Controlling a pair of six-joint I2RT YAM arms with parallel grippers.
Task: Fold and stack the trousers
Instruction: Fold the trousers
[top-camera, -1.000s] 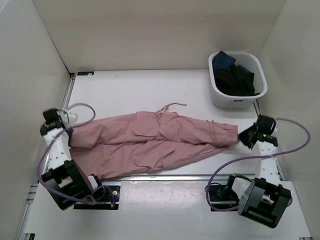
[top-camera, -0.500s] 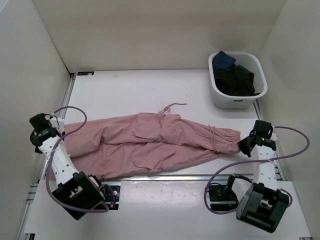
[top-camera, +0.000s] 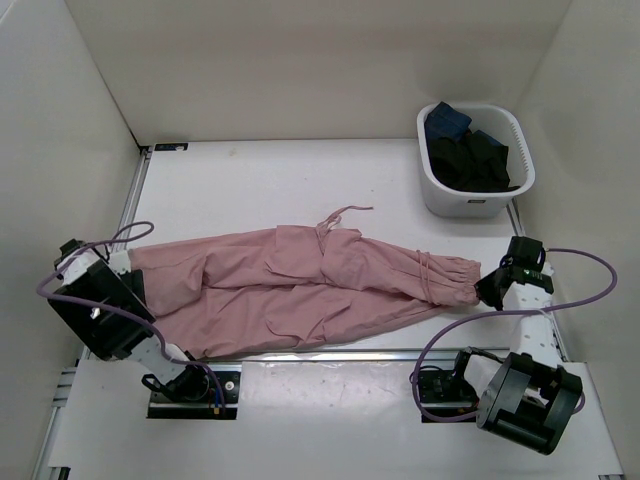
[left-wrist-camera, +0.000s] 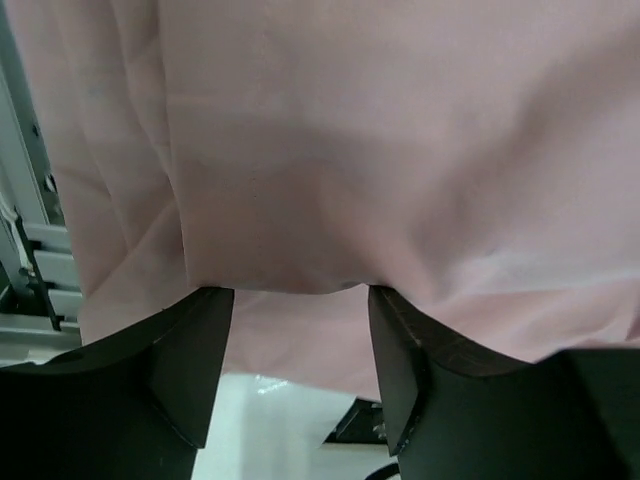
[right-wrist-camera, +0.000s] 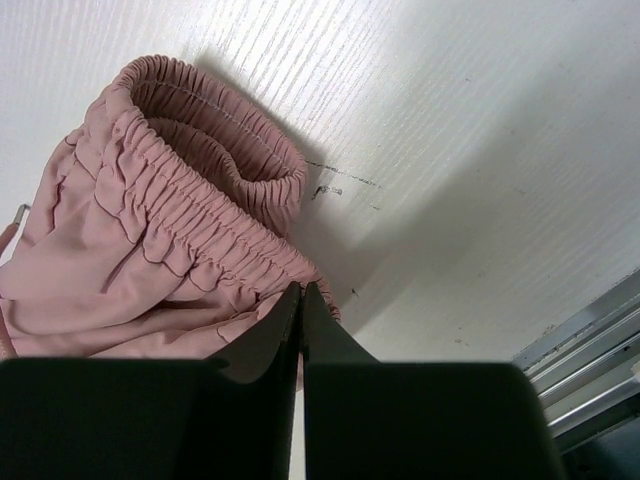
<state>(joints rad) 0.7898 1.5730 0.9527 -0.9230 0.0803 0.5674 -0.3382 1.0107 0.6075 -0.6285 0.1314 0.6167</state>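
Note:
The dusty-pink trousers (top-camera: 300, 280) lie stretched left to right across the white table, wide end to the left and gathered elastic cuff (top-camera: 455, 275) to the right. The thin drawstring (top-camera: 340, 213) curls above the middle. My right gripper (top-camera: 487, 288) sits at the cuff end, and in the right wrist view it (right-wrist-camera: 302, 290) is shut on the edge of the cuff (right-wrist-camera: 170, 250). My left gripper (top-camera: 128, 283) is at the wide end. In the left wrist view its jaws (left-wrist-camera: 295, 295) stand wide apart, with pink fabric (left-wrist-camera: 350, 150) just beyond the tips.
A white basket (top-camera: 440, 190) with dark clothes (top-camera: 470, 155) stands at the back right. White walls close in the table on three sides. A metal rail (top-camera: 320, 352) runs along the near edge, just below the trousers.
My left arm has turned and drawn back low by the wide end. The trousers have settled flatter. My right gripper has moved slightly towards the near edge with the cuff.

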